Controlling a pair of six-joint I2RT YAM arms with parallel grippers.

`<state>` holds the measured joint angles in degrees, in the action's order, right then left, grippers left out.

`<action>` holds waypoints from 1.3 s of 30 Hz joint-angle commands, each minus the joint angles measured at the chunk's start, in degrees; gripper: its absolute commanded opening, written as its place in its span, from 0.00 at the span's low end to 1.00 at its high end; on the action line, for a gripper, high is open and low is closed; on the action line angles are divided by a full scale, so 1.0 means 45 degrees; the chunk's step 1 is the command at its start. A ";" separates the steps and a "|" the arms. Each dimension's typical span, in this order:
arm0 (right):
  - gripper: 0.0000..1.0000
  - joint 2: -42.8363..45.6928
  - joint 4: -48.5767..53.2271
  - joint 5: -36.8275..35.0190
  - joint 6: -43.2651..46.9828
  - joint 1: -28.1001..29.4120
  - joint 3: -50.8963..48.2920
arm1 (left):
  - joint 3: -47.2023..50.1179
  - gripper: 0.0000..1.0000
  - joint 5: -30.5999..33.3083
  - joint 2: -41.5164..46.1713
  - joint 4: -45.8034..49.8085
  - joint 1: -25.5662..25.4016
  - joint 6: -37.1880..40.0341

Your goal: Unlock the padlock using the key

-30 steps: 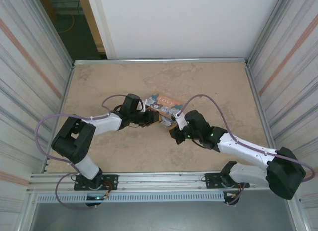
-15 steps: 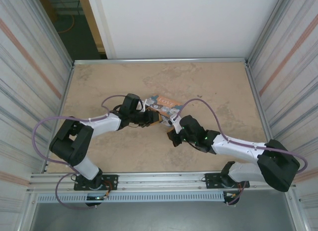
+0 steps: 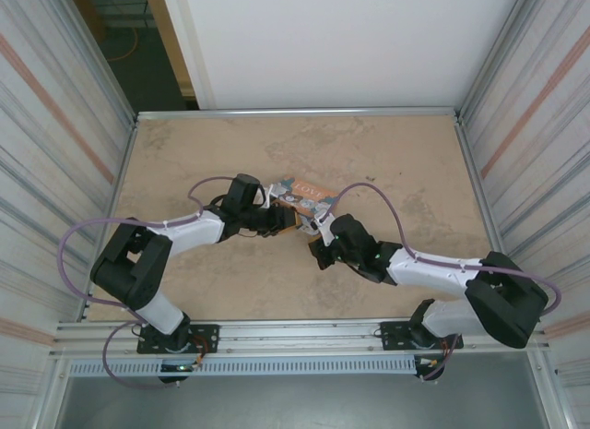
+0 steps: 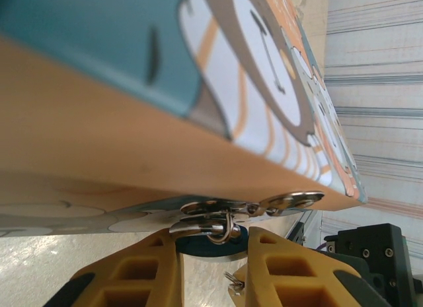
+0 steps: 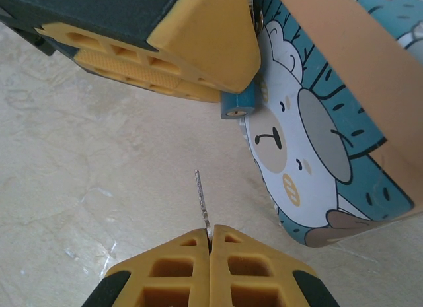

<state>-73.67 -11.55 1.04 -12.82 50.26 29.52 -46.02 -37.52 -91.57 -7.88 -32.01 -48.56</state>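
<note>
I am clenching my left jaws on the padlock (image 5: pixel 236 103). Its dark teal body is pinched between my yellow fingers (image 5: pixel 198 46) in the upper centre of the right wrist view, just beside the tin (image 5: pixel 317 115) with its cartoon animals, and its end face is pointing down toward the lower edge of the frame. In the left wrist view the padlock is sitting at the bottom centre between my fingers. Its thin shackle (image 4: pixel 227 229) is hooking through the silvery hasp (image 4: pixel 215 206) on the tin's orange side.

I am grasping the key (image 5: pixel 203 204) in my right jaws, which are closed tight at the bottom centre. Its slim silver blade is sticking up from between them over the table (image 5: pixel 79 175). The tip is pointing toward the padlock but is apart from it. In the top view both of my arms are meeting mid-table at the lower edge of the tin.
</note>
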 commanded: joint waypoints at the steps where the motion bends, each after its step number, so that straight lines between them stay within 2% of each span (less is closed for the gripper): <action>1: 0.00 -0.0264 -0.0336 -0.0338 0.0036 0.0101 0.0342 | -0.0359 0.14 -0.0342 0.0525 -0.0310 -0.0113 -0.0077; 17: 0.00 -0.0731 -0.0918 -0.0895 0.0056 0.0040 0.0583 | -0.0322 0.14 -0.0359 0.0466 -0.0339 -0.0133 -0.0050; 39: 0.00 -0.0987 -0.1425 -0.0681 -0.0022 -0.0349 0.0713 | -0.0336 0.14 -0.0429 0.0337 -0.0403 -0.0191 -0.0089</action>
<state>-77.65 -16.36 -1.69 -12.82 49.30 30.98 -46.02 -37.52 -91.57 -7.90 -32.38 -48.56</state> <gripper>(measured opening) 0.060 0.240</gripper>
